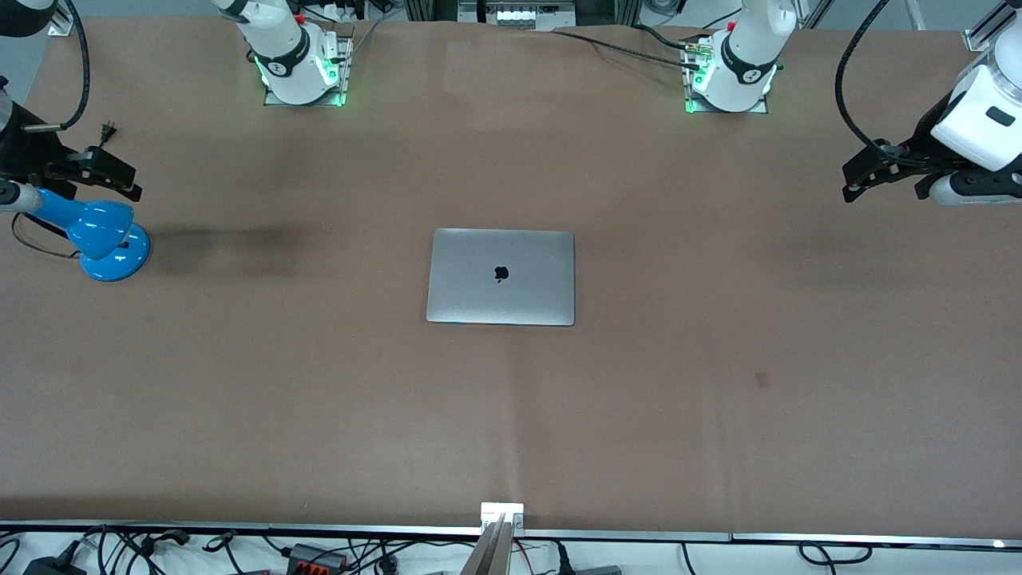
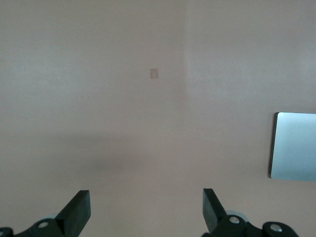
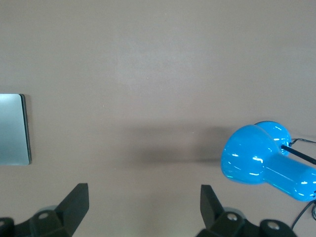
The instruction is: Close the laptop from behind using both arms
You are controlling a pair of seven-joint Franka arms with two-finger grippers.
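- The laptop (image 1: 501,277) lies flat in the middle of the table (image 1: 718,415), lid down with the apple logo showing — judged from that, the closing looks already done, and nothing is left for the arms but to stand clear.
- Its long axis runs from one arm's end of the table to the other; the laptop sits between the two grippers, well apart from both, and neither arm is plainly the nearer.
- The left gripper (image 1: 886,172) hangs in the air over the table's edge at the left arm's end, fingers spread and holding nothing. In its wrist view the two fingertips (image 2: 79,210) stand wide apart over bare table, with only one end of the laptop (image 2: 295,146) showing off to the side.
- The right gripper (image 1: 104,172) hangs over the right arm's end of the table, likewise released and empty (its wrist view shows the fingers (image 3: 76,205) wide apart, the laptop's (image 3: 12,129) other end at the frame's margin).
- A blue desk lamp (image 1: 102,235) stands on the table just beside and below the right gripper, its cord trailing toward the table's edge — the one thing that arm could knock if it dropped or swung low.
- Between either gripper and the laptop the table carries no object; a small dark mark (image 1: 762,379) on the surface, nearer the front camera than the laptop, is no obstacle.
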